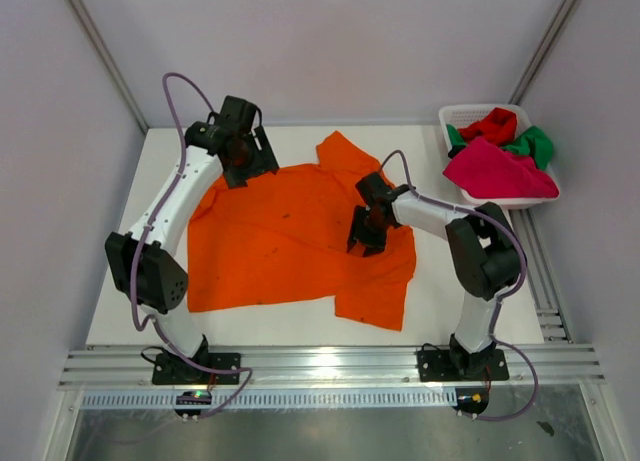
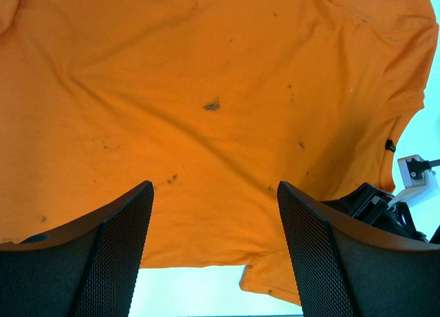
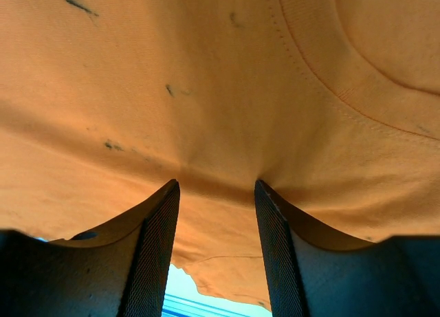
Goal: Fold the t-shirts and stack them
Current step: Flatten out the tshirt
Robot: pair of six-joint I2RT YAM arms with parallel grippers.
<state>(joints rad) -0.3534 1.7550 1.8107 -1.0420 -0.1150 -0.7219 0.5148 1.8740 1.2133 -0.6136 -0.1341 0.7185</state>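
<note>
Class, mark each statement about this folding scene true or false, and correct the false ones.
1. The orange t-shirt lies spread on the table. True.
2. The basket holds one shirt. False: it holds a red shirt, a green shirt and a magenta shirt.
3. The left gripper is shut. False: its jaws stand open over the orange t-shirt.
4. The basket sits at the table's far right. True.

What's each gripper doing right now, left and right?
Left gripper: open, over the orange t-shirt, holding nothing.
Right gripper: open, pressed onto the orange t-shirt, nothing clamped.
</note>
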